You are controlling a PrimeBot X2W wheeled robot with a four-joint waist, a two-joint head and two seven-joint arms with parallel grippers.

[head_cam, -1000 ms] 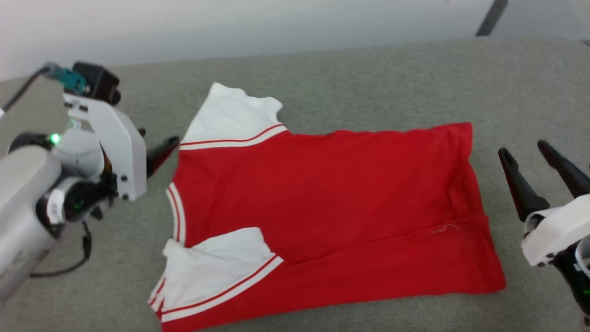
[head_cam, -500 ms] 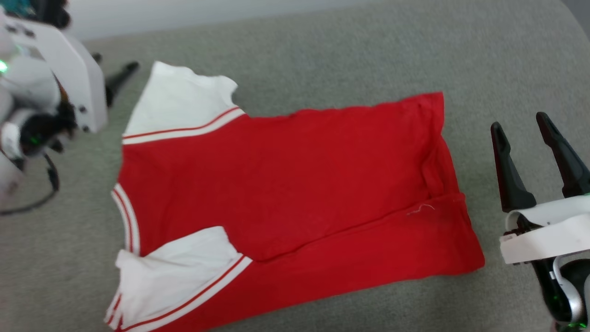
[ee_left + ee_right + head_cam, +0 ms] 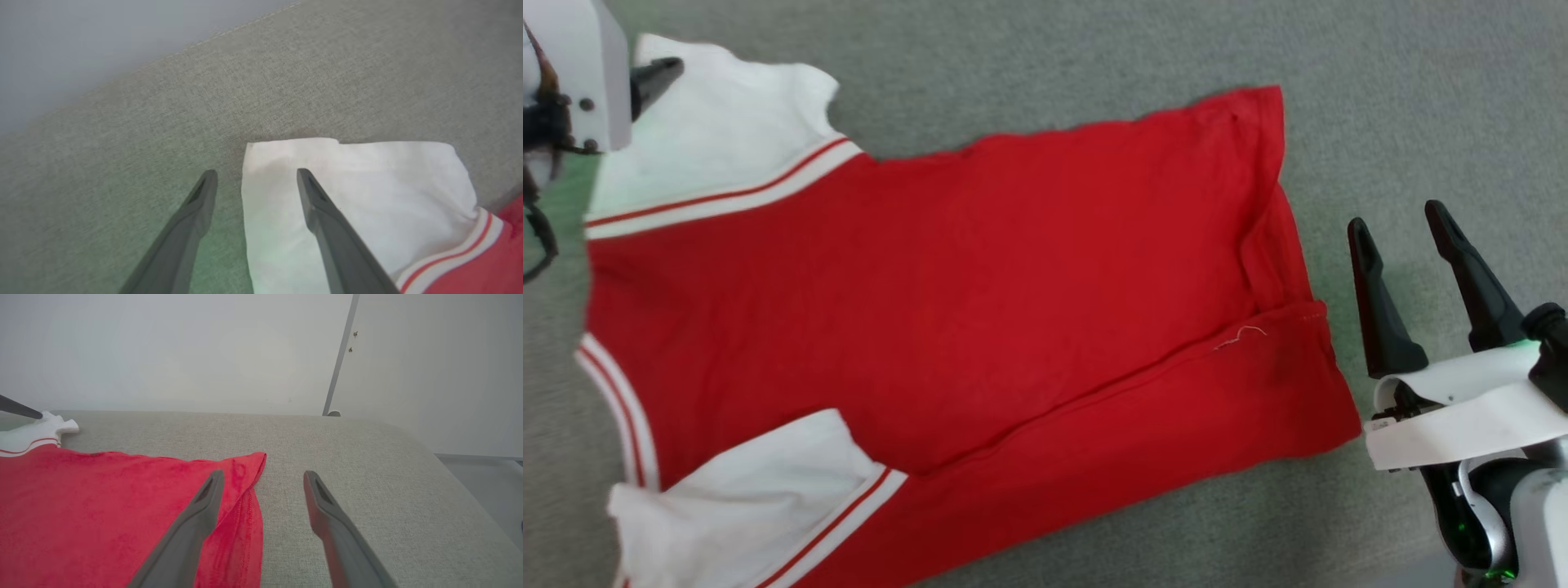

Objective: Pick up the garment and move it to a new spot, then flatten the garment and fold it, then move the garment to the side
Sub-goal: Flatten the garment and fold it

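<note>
The garment (image 3: 947, 286) lies flat on the grey cushioned surface (image 3: 1421, 98), plain red side up, with its near long edge folded over. No lettering shows. One white sleeve (image 3: 719, 155) points to the far left, the other (image 3: 743, 506) lies at the near left. My left gripper (image 3: 654, 77) hovers open over the far sleeve's outer edge (image 3: 367, 183); one finger (image 3: 322, 212) is above the white cloth and the other above bare surface. My right gripper (image 3: 1395, 219) stands open just right of the red hem (image 3: 245, 490), holding nothing.
The grey surface (image 3: 347, 457) ends at a pale wall (image 3: 184, 351) beyond and rounds off to the right, where the floor (image 3: 482, 477) drops away. A dark strip (image 3: 339, 359) runs up the wall.
The camera has tilted down and closer, shifting the whole picture. My left gripper has come from beside the far sleeve to over its edge. The right gripper stays open by the hem.
</note>
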